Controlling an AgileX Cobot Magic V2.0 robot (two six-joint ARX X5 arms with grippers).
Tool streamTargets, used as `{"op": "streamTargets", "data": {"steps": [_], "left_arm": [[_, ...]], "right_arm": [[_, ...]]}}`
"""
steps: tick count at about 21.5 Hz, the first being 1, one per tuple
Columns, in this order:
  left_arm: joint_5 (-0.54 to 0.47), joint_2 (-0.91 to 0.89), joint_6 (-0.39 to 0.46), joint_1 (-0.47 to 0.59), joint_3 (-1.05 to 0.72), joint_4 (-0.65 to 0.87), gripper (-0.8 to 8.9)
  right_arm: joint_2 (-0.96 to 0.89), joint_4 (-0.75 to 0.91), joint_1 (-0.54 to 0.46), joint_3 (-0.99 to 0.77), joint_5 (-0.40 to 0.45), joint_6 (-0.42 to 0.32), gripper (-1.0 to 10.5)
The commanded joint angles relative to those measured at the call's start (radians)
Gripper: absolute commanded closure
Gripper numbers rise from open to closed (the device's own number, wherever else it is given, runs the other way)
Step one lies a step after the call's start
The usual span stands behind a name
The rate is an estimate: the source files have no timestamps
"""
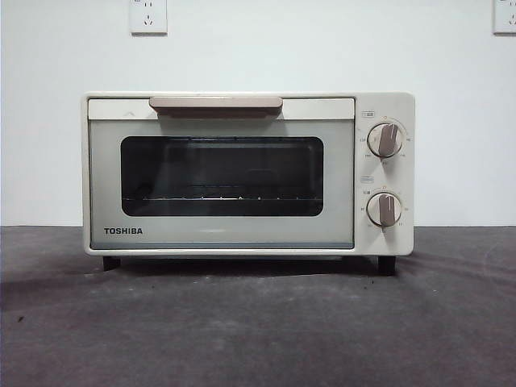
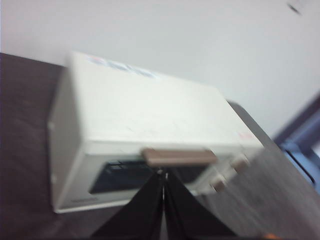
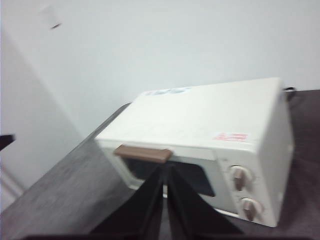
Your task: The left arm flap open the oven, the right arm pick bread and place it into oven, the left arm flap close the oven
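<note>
The cream-white TOSHIBA oven [image 1: 222,234] stands on the dark table with its glass door closed and its beige bar handle [image 1: 215,105] at the top. Through the window only the wire rack [image 1: 222,197] shows. The bread is out of view in all three views. My left gripper [image 2: 163,175] hangs shut and empty in front of and above the oven [image 2: 150,115], clear of the handle [image 2: 179,156]. My right gripper [image 3: 164,170] is also shut and empty, held back from the oven [image 3: 210,120] on its knob side. Neither arm appears in the front view.
Two knobs [image 1: 385,139] sit on the oven's right panel. A dark grey table [image 1: 242,330] stretches in front of the oven. A white wall with two sockets [image 1: 148,16] stands behind. A blue object [image 2: 300,145] lies beyond the table edge.
</note>
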Motion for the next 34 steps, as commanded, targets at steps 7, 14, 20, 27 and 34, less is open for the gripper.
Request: {"op": "streamTargets", "data": {"steps": [7,14,20,27,34], "left_arm": [[0.059,0.005,0.269,-0.091,0.015,-0.045,8.03],[0.059,0.016,0.28,-0.092,0.015,-0.033,8.02],[0.059,0.017,0.279,-0.092,0.015,-0.036,7.74],[0.06,0.017,0.278,-0.092,0.015,-0.042,4.91],[0.06,0.018,0.272,-0.092,0.015,-0.042,3.4]], "right_arm": [[0.014,-0.154,0.034,0.018,-0.021,-0.177,9.3],[0.028,-0.27,0.034,0.018,-0.02,-0.258,9.3],[0.032,-0.269,0.034,0.018,-0.02,-0.257,9.0],[0.038,-0.268,0.034,0.018,-0.016,-0.23,5.0],[0.043,-0.265,0.034,0.018,-0.008,-0.182,4.3]]}}
